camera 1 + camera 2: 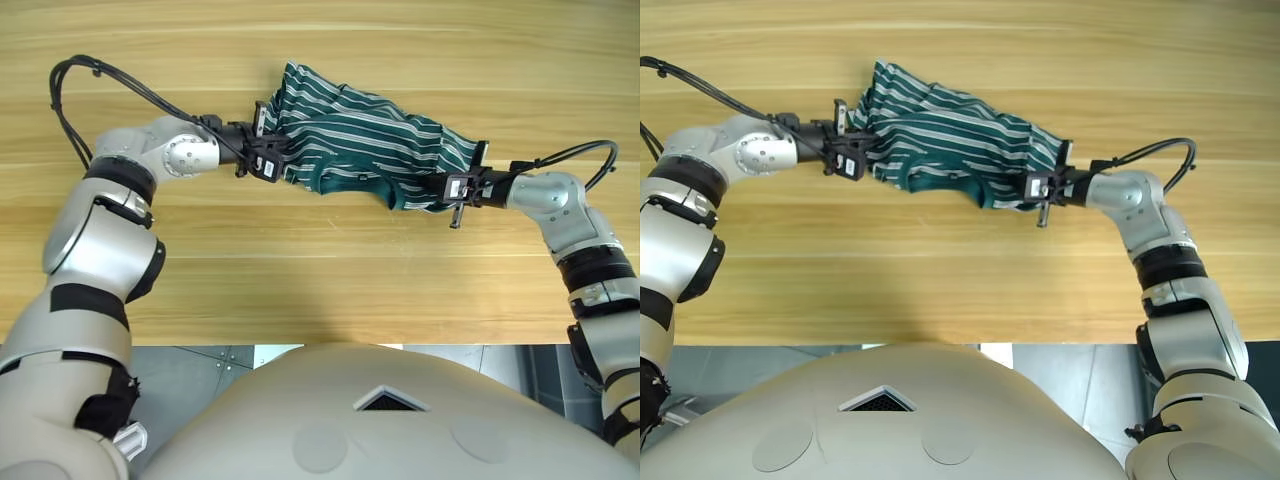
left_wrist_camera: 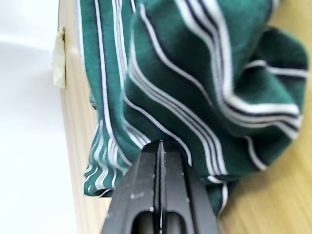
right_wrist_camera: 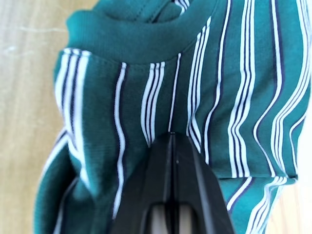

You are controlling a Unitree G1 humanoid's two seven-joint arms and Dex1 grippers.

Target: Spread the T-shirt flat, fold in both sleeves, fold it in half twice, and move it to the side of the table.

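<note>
The left hand (image 1: 262, 150), left of centre, is clamped shut on one end of the bunched T-shirt (image 1: 360, 135), which is held at upper centre over the tabletop (image 1: 300, 270) and pinched at its other end by the closed right hand (image 1: 462, 185), so both ends should be drawn apart evenly until it can be laid flat.

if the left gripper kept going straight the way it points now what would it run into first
The striped T-shirt: the left gripper is shut on its edge and points along the cloth, probably toward the right gripper.
</note>
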